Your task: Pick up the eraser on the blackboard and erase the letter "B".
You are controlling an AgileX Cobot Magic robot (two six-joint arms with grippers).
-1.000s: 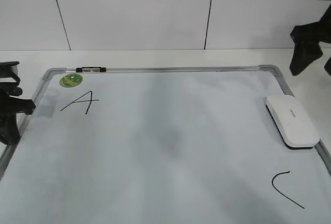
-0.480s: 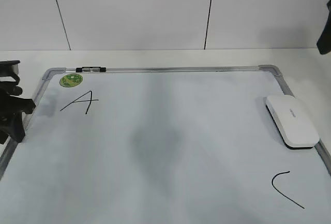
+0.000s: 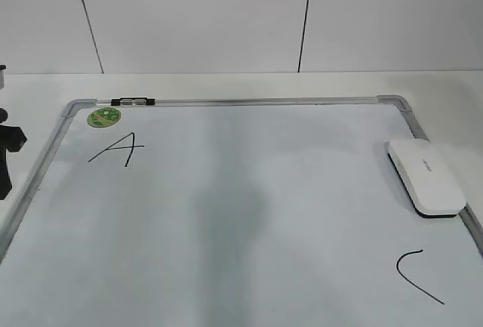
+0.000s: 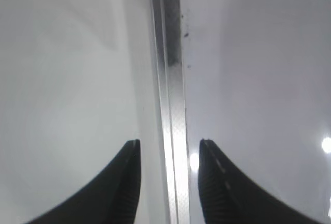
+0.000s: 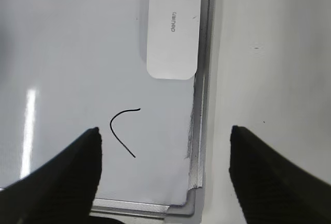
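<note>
The white eraser (image 3: 426, 177) lies on the blackboard (image 3: 241, 101) against its right frame; it also shows in the right wrist view (image 5: 173, 27). No letter "B" shows on the board. A black "A" (image 3: 115, 149) is at the upper left and a curved "C" (image 3: 417, 274) at the lower right, and the "C" also shows in the right wrist view (image 5: 123, 131). My left gripper (image 4: 169, 144) is open and empty, its fingers either side of the board's left frame (image 4: 173, 100); only a dark part of it shows at the left edge of the exterior view (image 3: 6, 161). My right gripper (image 5: 164, 131) is wide open and empty, high above the board's near right corner.
A round green sticker (image 3: 103, 117) sits in the board's upper left corner. A small black-and-clear piece (image 3: 133, 102) lies on the top frame. White table surrounds the board, with a white panelled wall behind.
The right arm has left the exterior view at the upper right. The left gripper has drawn back leftward, mostly out of that view. The eraser has not moved.
</note>
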